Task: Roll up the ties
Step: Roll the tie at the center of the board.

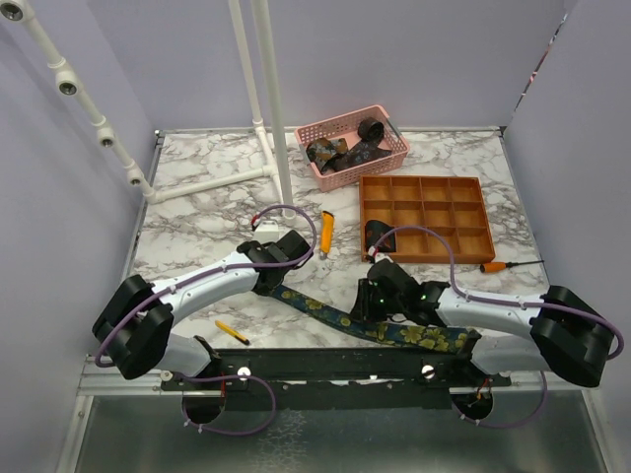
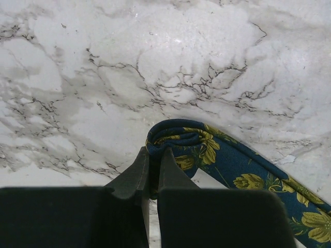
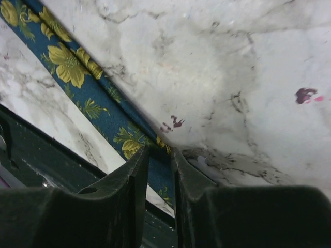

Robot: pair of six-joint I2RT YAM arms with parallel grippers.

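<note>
A navy tie with yellow flowers (image 1: 340,317) lies stretched across the near part of the marble table. My left gripper (image 1: 283,274) is shut on its folded-over left end (image 2: 181,142), low over the table. My right gripper (image 1: 369,301) stands on the tie's middle (image 3: 77,72), jaws a narrow gap apart with the fabric between the tips. The tie's wide end (image 1: 434,338) runs on to the right, by the table's front edge. Other ties, wound into coils (image 1: 347,150), sit in a pink basket (image 1: 394,156). One dark coil (image 1: 378,235) is in the orange tray.
An orange compartment tray (image 1: 426,195) lies at the right. An orange-yellow utility knife (image 1: 326,232) lies behind my left gripper. A yellow pen (image 1: 232,332) lies front left, an orange-handled tool (image 1: 493,266) at the right. A white pipe stand (image 1: 271,108) rises at the back.
</note>
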